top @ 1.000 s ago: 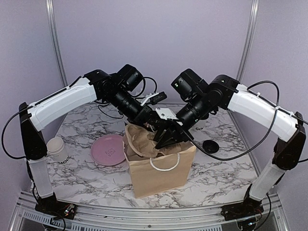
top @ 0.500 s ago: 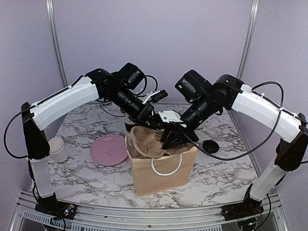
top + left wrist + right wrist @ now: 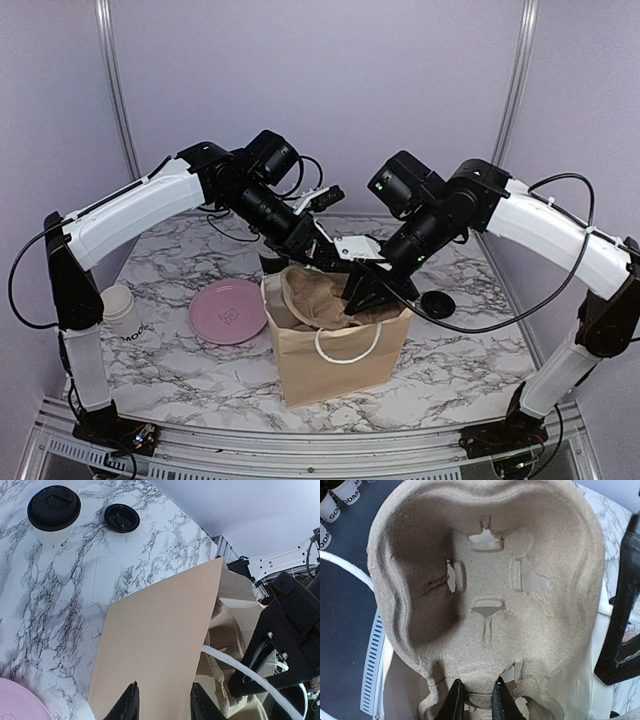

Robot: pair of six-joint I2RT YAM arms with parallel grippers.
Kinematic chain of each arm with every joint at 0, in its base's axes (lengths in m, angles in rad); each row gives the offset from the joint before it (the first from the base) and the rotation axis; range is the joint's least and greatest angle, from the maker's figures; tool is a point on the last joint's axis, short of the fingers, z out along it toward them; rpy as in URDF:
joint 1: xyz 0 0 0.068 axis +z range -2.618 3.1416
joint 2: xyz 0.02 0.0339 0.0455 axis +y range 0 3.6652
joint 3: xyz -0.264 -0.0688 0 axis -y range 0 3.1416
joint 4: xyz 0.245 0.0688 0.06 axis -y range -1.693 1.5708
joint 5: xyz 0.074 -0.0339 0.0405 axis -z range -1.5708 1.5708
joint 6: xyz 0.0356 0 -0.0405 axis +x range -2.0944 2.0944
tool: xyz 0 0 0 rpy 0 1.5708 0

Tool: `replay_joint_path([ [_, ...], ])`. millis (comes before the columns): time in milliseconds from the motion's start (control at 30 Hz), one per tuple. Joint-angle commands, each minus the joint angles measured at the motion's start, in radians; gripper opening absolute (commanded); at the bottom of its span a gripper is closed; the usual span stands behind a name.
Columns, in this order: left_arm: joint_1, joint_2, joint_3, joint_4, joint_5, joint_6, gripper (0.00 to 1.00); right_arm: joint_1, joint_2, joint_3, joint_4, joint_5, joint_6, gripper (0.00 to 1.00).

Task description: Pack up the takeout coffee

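The takeout coffee (image 3: pixel 53 510), a white cup with a black lid, stands on the marble in the left wrist view; in the top view my right arm hides it. A brown paper bag (image 3: pixel 340 350) stands open at the table's middle. My right gripper (image 3: pixel 478 700) is shut on the middle of a pulp cup carrier (image 3: pixel 490 580) and holds it tilted in the bag's mouth (image 3: pixel 312 297). My left gripper (image 3: pixel 165 702) is open just over the bag's outer wall (image 3: pixel 155 640), at the bag's far rim (image 3: pixel 318 253).
A loose black lid (image 3: pixel 437 303) lies right of the bag, near the coffee (image 3: pixel 121 518). A pink plate (image 3: pixel 228 310) lies left of the bag. Lidless white cups (image 3: pixel 122 310) stand at the far left. The bag's white handle (image 3: pixel 346 345) hangs at its front.
My right gripper has moved the carrier a little right and down into the bag's mouth. The bag has shifted slightly right. My left gripper stays at the bag's far rim.
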State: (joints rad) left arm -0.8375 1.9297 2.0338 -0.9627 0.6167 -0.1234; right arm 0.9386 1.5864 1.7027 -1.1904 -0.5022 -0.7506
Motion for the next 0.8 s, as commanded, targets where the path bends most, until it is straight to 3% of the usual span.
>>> replay_joint_path([
  [0, 0.008, -0.042, 0.018, -0.011, -0.025, 0.007, 0.41, 0.009, 0.037, 0.012, -0.022, 0.091, 0.049, 0.15],
  [367, 0.006, -0.17, 0.008, 0.035, -0.269, -0.041, 0.66, 0.009, 0.102, 0.033, -0.006, 0.161, 0.095, 0.14],
  [767, 0.016, -0.393, -0.162, 0.179, -0.471, -0.046, 0.72, 0.01, 0.14, -0.031, -0.043, 0.23, 0.067, 0.15],
])
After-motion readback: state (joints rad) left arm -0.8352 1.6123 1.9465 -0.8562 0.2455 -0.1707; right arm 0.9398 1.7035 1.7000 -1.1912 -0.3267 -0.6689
